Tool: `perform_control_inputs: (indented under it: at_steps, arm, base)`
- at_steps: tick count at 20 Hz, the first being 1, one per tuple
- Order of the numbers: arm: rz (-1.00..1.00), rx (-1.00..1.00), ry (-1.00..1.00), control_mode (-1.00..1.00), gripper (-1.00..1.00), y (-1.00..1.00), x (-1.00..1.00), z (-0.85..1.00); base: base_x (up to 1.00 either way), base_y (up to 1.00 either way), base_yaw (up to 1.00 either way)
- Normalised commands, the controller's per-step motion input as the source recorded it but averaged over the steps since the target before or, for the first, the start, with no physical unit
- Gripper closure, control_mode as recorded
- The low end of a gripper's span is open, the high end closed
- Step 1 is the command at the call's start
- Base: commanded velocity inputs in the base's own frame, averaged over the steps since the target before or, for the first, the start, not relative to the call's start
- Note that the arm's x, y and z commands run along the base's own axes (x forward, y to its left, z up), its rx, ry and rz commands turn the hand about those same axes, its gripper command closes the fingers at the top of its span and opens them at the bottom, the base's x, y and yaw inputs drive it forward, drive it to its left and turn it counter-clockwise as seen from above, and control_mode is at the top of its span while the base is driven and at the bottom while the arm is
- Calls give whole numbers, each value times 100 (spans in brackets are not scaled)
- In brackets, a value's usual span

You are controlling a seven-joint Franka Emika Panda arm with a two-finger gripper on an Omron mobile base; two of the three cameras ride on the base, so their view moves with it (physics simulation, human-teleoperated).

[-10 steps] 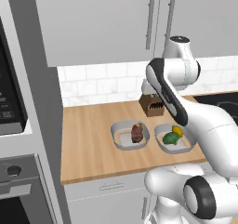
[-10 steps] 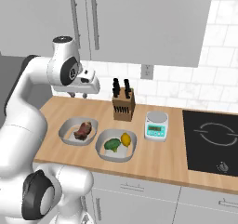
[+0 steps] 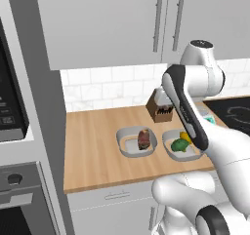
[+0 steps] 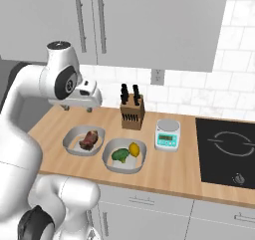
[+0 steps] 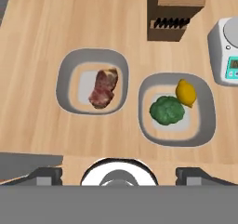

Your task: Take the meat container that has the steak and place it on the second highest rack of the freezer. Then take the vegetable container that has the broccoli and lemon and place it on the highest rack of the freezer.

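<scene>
The meat container [image 5: 69, 79] is a grey tray on the wooden counter with the reddish steak [image 5: 104, 87] in it. To its right lies the vegetable container [image 5: 204, 121] with the green broccoli [image 5: 167, 110] and the yellow lemon [image 5: 186, 92]. My gripper [image 5: 118, 174] hovers open above both trays, holding nothing. In the right base view the gripper [image 4: 78, 106] hangs over the meat container [image 4: 72, 138], left of the vegetable container [image 4: 142, 157]. My arm partly covers the vegetable container [image 3: 168, 151] beside the meat container [image 3: 126, 142] in the left base view. The freezer is out of view.
A wooden knife block [image 4: 132, 113] stands behind the trays, with a small kitchen scale [image 4: 167, 134] to its right. A black cooktop [image 4: 226, 152] is set into the counter further right. A black-glass wall oven [image 3: 10, 107] is at the left. Wall cabinets [image 4: 99, 20] hang overhead.
The hand has sunk slightly over the meat container. Both trays lie where they were and the jaws stay open.
</scene>
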Motion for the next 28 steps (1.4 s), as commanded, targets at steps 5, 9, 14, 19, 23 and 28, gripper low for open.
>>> perform_control_inputs:
  at_steps: [5,9,14,19,23,28]
  arm:
    - [-12,11,7,-100,-100,-53,-66,-28]
    - [-25,7,16,-100,-100,-91,-5,-70]
    - [-29,2,11,-100,-100,-88,15,-98]
    - [-40,4,8,-100,-100,-42,35,-81]
    - [-45,8,12,-100,-100,-33,50,-47]
    - [-36,9,13,-100,-100,-49,54,-26]
  base:
    - [0,0,0]
    - [0,0,0]
    - [0,0,0]
    - [0,0,0]
    - [0,0,0]
    - [0,0,0]
